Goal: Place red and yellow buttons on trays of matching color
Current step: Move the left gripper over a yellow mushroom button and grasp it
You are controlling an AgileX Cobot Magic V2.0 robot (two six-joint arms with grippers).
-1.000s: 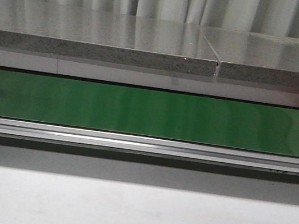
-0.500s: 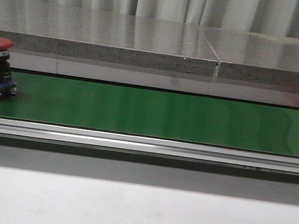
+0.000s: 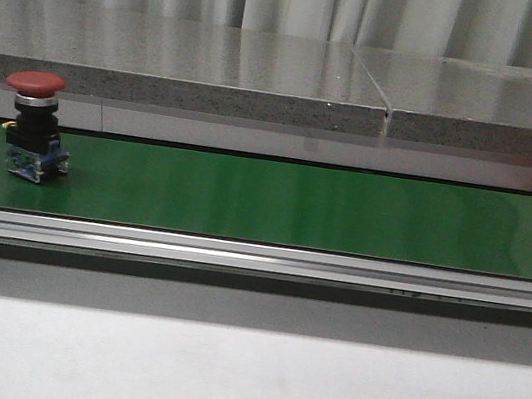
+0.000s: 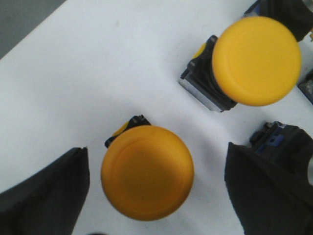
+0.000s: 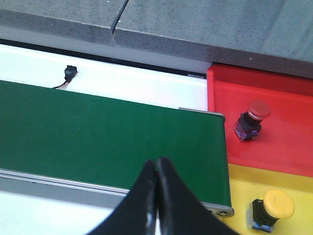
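A red button (image 3: 32, 125) with a black and blue base stands upright on the green belt (image 3: 296, 204) at its left end. My left gripper (image 4: 156, 191) is open over a white surface (image 4: 98, 73), its fingers either side of a yellow button (image 4: 147, 172) without touching it. A second yellow button (image 4: 256, 59) stands further off. My right gripper (image 5: 157, 165) is shut and empty above the belt's (image 5: 98, 137) right end. Beyond that end lie a red tray (image 5: 283, 127) holding a red button (image 5: 252, 118) and a yellow tray (image 5: 244, 186) holding a yellow button (image 5: 272, 208).
A grey stone ledge (image 3: 265, 78) runs behind the belt. A metal rail (image 3: 257, 257) borders the belt's near side, with a white tabletop (image 3: 238, 377) in front. Dark button bases (image 4: 281, 144) lie close to the left gripper's finger. A small black sensor (image 5: 71, 71) sits behind the belt.
The red button has ridden the belt to the right, from the frame's left edge into full view.
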